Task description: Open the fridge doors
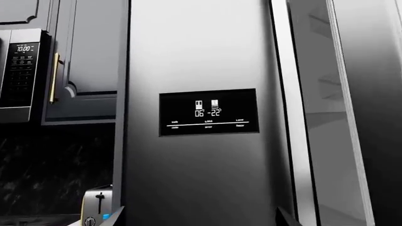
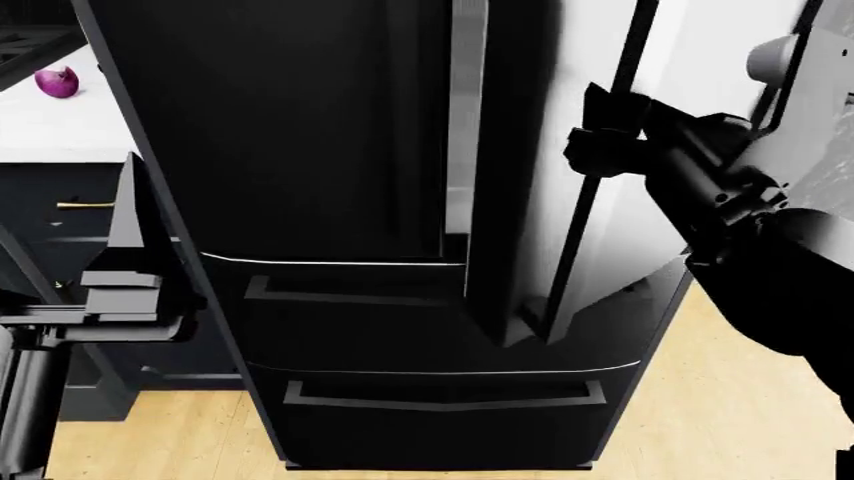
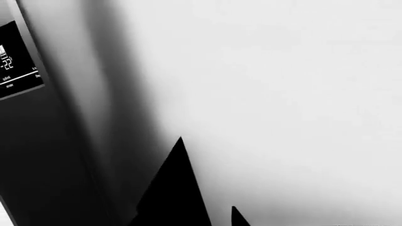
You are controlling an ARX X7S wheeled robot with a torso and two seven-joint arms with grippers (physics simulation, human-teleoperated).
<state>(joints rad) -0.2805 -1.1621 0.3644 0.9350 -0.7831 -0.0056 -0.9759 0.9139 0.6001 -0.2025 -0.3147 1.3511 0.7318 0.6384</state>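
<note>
Right pincer (image 2: 601, 135) (opening unclear) reaches behind ajar right fridge door (image 2: 607, 290); left door shut.

Left tool (image 2: 134, 215) points upward, raised; right tool (image 2: 607, 135) reaches forward, its opening unclear.

Dark kitchen corner around a white counter (image 2: 54, 125)

A purple onion (image 2: 58, 82) lies on the counter; beneath it are navy cabinets (image 2: 67, 230) with a brass pull (image 2: 83, 205), and pale wood floor (image 2: 147, 435) lies below. Above the counter hang a microwave (image 1: 19, 75) and an upper cabinet (image 1: 88, 56); a toaster (image 1: 97, 207) stands against dark marbled backsplash (image 1: 50, 169).
</note>
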